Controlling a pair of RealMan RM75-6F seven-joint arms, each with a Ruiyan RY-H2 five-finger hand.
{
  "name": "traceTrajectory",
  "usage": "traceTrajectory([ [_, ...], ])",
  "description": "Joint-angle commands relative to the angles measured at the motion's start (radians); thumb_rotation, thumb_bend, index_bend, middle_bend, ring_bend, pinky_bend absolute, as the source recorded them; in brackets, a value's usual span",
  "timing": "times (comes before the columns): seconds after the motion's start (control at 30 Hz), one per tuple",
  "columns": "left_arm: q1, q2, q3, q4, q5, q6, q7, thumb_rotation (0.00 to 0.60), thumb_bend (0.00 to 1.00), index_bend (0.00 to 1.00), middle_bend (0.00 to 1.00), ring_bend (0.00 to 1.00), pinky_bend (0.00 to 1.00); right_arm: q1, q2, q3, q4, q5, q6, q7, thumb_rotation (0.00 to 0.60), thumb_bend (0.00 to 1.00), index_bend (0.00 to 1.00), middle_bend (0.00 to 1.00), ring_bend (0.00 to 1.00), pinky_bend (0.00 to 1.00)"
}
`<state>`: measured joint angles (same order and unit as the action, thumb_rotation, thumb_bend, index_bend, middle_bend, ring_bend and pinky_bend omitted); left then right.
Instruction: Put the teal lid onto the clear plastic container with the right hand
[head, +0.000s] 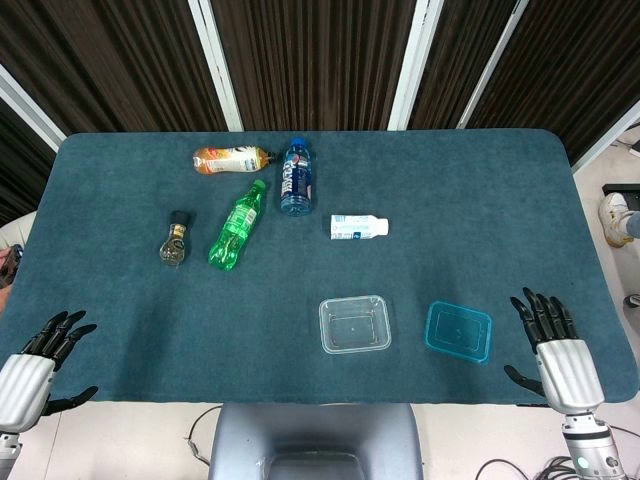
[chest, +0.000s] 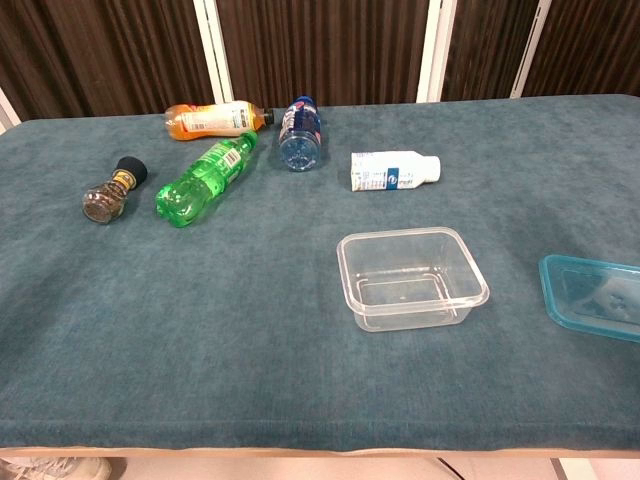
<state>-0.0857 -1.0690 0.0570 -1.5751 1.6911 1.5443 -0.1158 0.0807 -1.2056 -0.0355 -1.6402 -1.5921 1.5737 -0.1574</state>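
Lying flat, teal lid (head: 459, 331) just right of clear plastic container (head: 354, 323) | right hand (head: 553, 345) near lid, fingers spread, empty | left hand (head: 40, 360) near-left, fingers apart, empty

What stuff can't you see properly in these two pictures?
- Teal lid: chest view, its right end is cut off by the frame edge.
- Left hand and right hand: absent from chest view; only the head view shows them.
- Small white bottle: label print too small to read in either view.
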Motion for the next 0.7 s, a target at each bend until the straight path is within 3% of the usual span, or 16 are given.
traceTrajectory([
  [0.03,0.000,0.000,0.000,0.000,0.000,0.001,-0.001,0.600,0.44,0.21,0.09,0.05,0.26,0.004,0.001,0.005,-0.007,0.008,-0.019,-0.006,0.600,0.21,0.00,0.00,0.00,0.02],
  [0.23,0.001,0.002,0.000,0.001,0.001,0.004,-0.008,0.600,0.45,0.21,0.09,0.05,0.26,0.029,0.011,0.014,-0.034,0.060,-0.112,-0.018,0.600,0.21,0.00,0.00,0.00,0.04],
  [0.37,0.000,0.003,0.001,0.002,0.000,0.000,-0.010,0.600,0.44,0.21,0.09,0.05,0.26,0.073,0.015,0.044,-0.056,0.172,-0.235,-0.061,0.600,0.21,0.00,0.00,0.00,0.11],
  [0.57,0.004,0.005,0.002,0.002,0.002,0.006,-0.015,0.600,0.44,0.21,0.09,0.05,0.26,0.158,0.003,0.091,-0.057,0.337,-0.432,-0.059,0.600,0.21,0.00,0.00,0.00,0.11],
  [0.7,0.003,0.006,0.003,0.002,0.003,0.005,-0.018,0.600,0.44,0.21,0.09,0.05,0.26,0.195,-0.016,0.112,-0.028,0.398,-0.507,-0.032,0.600,0.21,0.00,0.00,0.00,0.11],
])
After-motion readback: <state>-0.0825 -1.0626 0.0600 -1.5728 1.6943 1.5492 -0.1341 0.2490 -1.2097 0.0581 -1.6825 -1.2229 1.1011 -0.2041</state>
